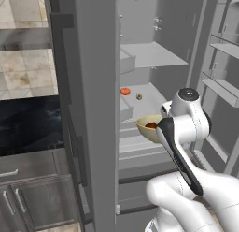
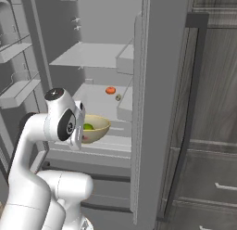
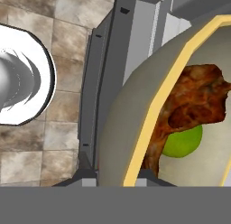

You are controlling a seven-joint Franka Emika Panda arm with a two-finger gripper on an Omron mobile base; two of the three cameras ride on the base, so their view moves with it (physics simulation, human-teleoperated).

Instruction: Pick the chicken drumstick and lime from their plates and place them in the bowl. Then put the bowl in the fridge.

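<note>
Flanking bowl (image 1: 145,127): open fridge (image 1: 93,109) doors

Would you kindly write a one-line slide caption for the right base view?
Gripper carries the bowl, holding the lime, toward the open fridge.

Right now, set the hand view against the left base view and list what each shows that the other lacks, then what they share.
Hand view alone: the lime under the chicken drumstick inside the bowl, and the tiled floor below. Left base view alone: the open fridge with its shelves, a small orange item on a lower shelf, and the dark countertop. Both: the bowl, carried with the drumstick in it.
</note>
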